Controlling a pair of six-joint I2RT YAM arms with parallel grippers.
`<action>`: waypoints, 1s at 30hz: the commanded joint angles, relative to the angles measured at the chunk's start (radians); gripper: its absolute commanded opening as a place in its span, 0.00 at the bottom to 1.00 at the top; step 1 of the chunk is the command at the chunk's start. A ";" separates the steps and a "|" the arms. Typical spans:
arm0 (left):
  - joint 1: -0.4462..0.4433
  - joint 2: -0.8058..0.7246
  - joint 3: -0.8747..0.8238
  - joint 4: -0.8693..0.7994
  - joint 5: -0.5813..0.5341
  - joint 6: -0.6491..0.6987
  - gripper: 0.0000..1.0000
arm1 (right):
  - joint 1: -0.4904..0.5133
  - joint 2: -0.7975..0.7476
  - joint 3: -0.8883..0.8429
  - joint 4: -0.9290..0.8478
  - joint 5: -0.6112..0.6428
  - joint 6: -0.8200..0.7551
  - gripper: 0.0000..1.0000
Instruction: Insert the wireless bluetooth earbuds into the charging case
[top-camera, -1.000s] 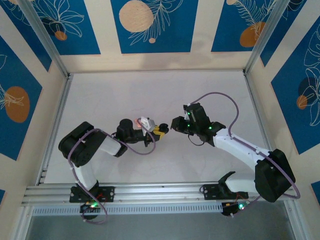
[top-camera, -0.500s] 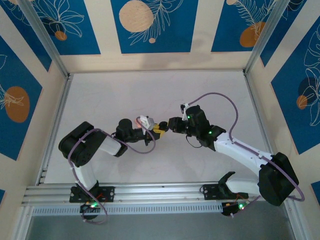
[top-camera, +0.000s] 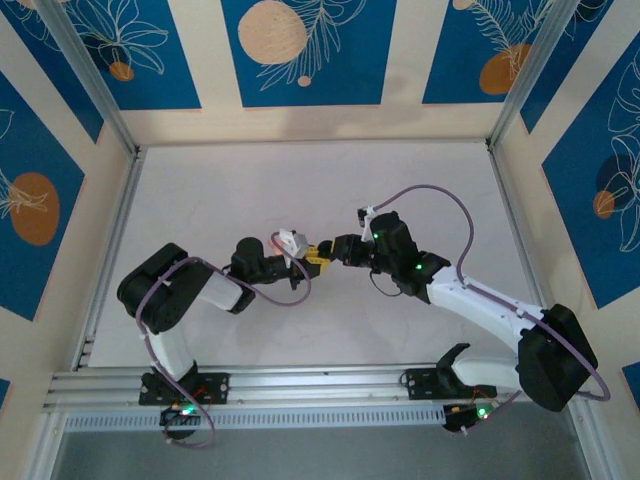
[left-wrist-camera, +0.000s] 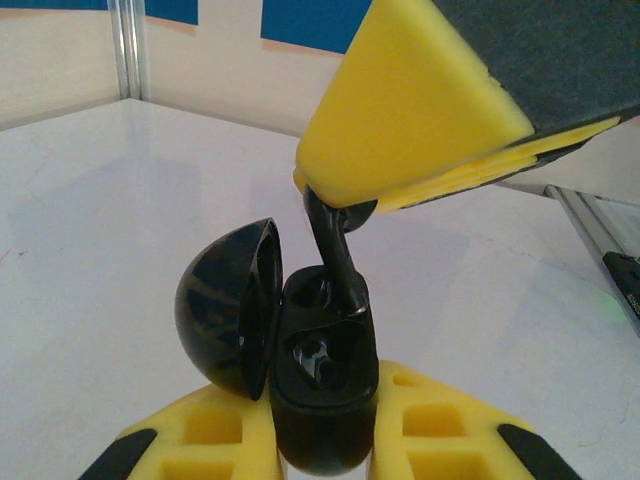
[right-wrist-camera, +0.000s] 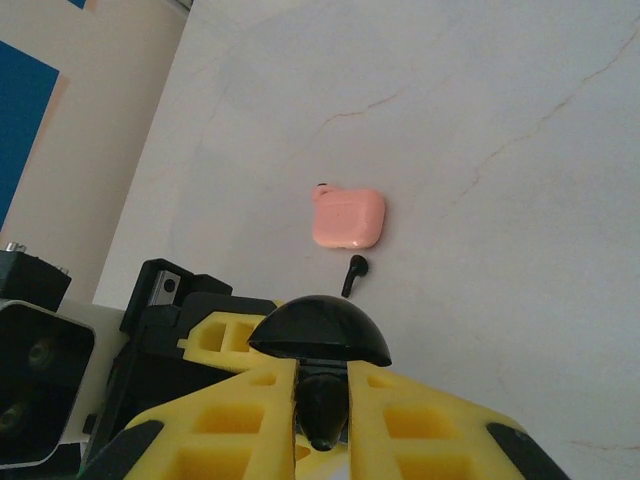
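My left gripper (left-wrist-camera: 325, 432) is shut on a glossy black charging case (left-wrist-camera: 322, 405), held upright with its domed lid (left-wrist-camera: 225, 312) swung open to the left. My right gripper (right-wrist-camera: 322, 405) is shut on a black earbud (right-wrist-camera: 326, 412). It hangs right over the case, yellow fingers (left-wrist-camera: 400, 110) pointing down. The earbud's stem (left-wrist-camera: 335, 245) reaches down into the case's far socket. The near socket looks hollow. In the top view the two grippers, left (top-camera: 311, 257) and right (top-camera: 336, 250), meet tip to tip at mid-table.
On the white table beyond the grippers lies a shut salmon-pink case (right-wrist-camera: 349, 218), with a loose black earbud (right-wrist-camera: 354, 272) just in front of it. An aluminium rail (top-camera: 300, 382) runs along the near edge, and walls stand on the other three sides.
My right gripper has moved left with the earbud until it meets the left gripper's case. The left arm has stayed put.
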 joint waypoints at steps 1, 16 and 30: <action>-0.005 0.011 0.015 0.068 -0.002 -0.022 0.19 | 0.012 -0.004 -0.017 0.006 0.003 -0.026 0.19; -0.005 0.001 0.009 0.087 0.006 -0.025 0.19 | 0.032 0.018 -0.006 -0.031 0.002 -0.064 0.19; -0.005 -0.002 -0.002 0.114 0.032 -0.028 0.19 | 0.031 0.000 0.031 -0.072 0.003 -0.093 0.41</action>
